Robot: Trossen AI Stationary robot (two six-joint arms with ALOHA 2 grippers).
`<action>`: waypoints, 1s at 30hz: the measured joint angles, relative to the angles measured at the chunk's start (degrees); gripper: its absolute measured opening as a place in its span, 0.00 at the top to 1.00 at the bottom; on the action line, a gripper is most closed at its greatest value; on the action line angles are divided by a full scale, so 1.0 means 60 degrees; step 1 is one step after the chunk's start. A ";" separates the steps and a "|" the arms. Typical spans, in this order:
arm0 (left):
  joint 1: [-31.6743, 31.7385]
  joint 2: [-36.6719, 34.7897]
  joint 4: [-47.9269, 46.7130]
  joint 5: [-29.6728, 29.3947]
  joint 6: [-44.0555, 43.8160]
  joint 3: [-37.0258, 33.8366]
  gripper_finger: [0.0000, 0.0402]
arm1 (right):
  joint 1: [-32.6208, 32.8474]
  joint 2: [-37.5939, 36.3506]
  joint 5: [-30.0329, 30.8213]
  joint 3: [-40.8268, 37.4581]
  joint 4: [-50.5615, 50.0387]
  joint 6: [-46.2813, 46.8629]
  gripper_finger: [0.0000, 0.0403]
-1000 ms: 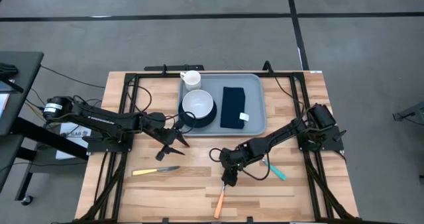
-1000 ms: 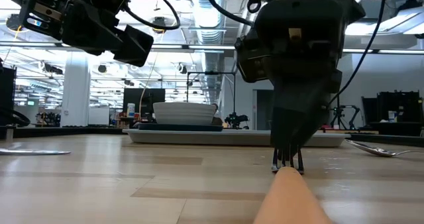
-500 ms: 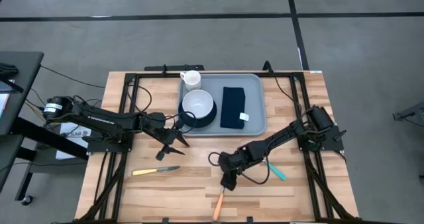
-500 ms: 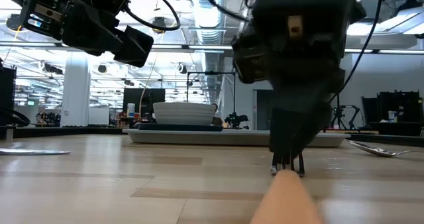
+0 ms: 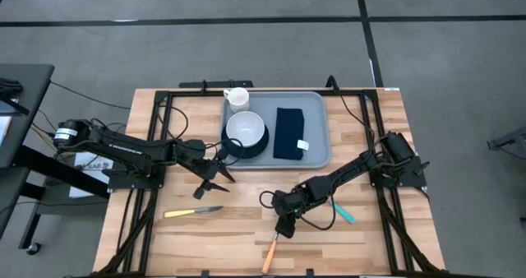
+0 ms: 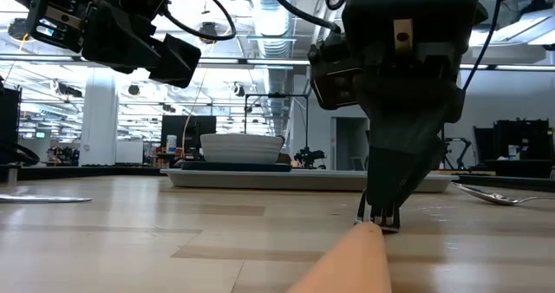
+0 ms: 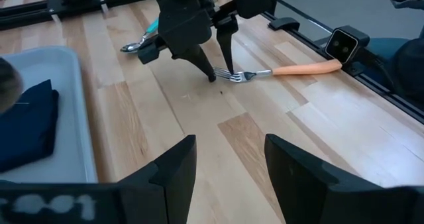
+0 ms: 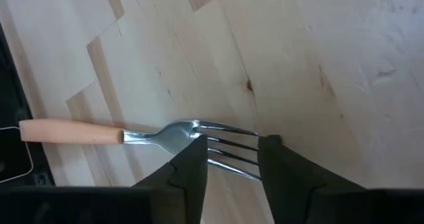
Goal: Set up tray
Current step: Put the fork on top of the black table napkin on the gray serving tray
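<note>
The light blue-grey tray lies at the table's far middle. It holds a white cup, a white bowl on a dark plate, and a folded navy napkin. A fork with an orange handle lies flat near the front edge. My right gripper points down at the fork's head, fingers apart. My left gripper hangs open above the table, near the tray's near left corner, holding nothing. My right gripper comes from above, slanting down, with its fingertips on the table around the fork's head. One finger meets the neck where the tines begin; the other stands at the tine tips. The fork lies flat on the wood.
A knife with a yellow handle lies at the near left. A spoon with a teal handle lies to the right of my right gripper. Black rails run along the table's left and right sides. Bare wood shows between the tray and the cutlery.
The fork's orange handle has swung a little toward the table's left edge, while its head has stayed under my right gripper's fingers.
</note>
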 joint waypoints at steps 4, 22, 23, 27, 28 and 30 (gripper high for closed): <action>0.0002 0.0000 0.0000 -0.0120 0.0000 0.0000 0.58 | -0.0021 0.0000 0.0029 -0.0005 -0.0044 0.0000 0.76; 0.0001 0.0000 0.0001 -0.0123 0.0000 0.0000 0.58 | -0.0659 0.0004 -0.1030 -0.0018 -0.0075 -0.0430 0.87; 0.0000 0.0000 0.0003 -0.0123 0.0000 0.0000 0.58 | -0.0711 0.0004 -0.1162 -0.0018 -0.0082 -0.0430 0.87; 0.0003 0.0000 0.0004 -0.0123 0.0000 0.0000 0.58 | -0.0825 0.0004 -0.1366 -0.0018 -0.0091 -0.0641 0.91; 0.0000 0.0000 0.0001 -0.0123 0.0000 0.0000 0.58 | -0.0854 0.0000 -0.1410 -0.0018 -0.0088 -0.0682 0.92; 0.0002 0.0000 0.0000 -0.0123 0.0000 0.0003 0.58 | -0.0932 0.0000 -0.1617 -0.0018 -0.0068 -0.0720 0.94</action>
